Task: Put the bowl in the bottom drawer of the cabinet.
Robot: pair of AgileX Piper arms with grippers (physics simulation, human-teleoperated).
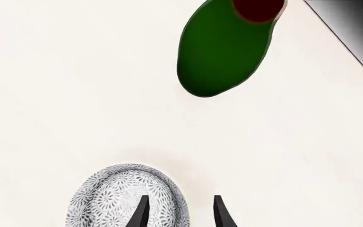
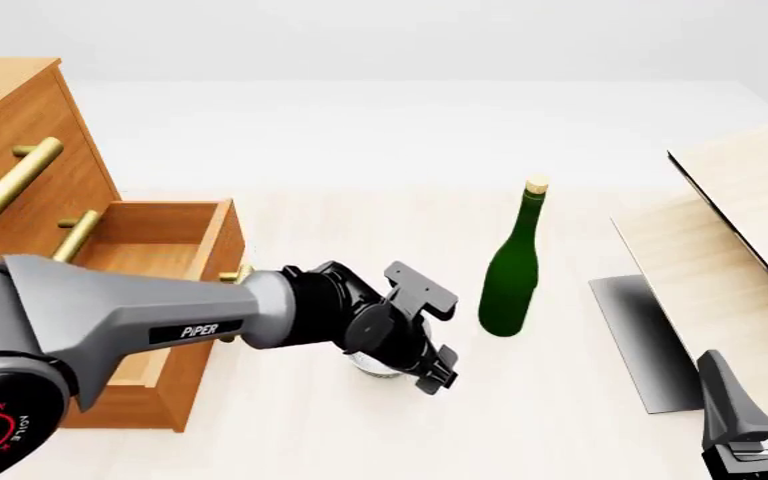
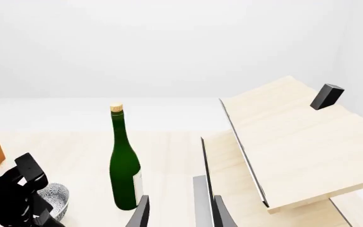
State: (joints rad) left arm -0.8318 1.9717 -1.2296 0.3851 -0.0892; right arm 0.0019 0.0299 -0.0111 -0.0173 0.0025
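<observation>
The left hand (image 2: 427,372) hangs directly over the bowl (image 1: 128,196), wrist bent so the fingers point down at the table (image 2: 357,430); in the left wrist view the two fingertips stand narrowly apart, one over the bowl's inside and one just outside its rim, which reads as a line-up for pinching the wall; nothing is gripped yet, as far as I can judge. The bowl sits on the table just in front of the cabinet (image 2: 11,130), beside the green bottle (image 2: 508,270) and apart from it; it looks empty. The bottom drawer (image 2: 177,290) stands pulled out, ready to receive, and what shows of its inside holds nothing. The right hand (image 2: 758,395) waits low by the pale boards (image 2: 744,220), fingers parted and empty, clear of the work.
</observation>
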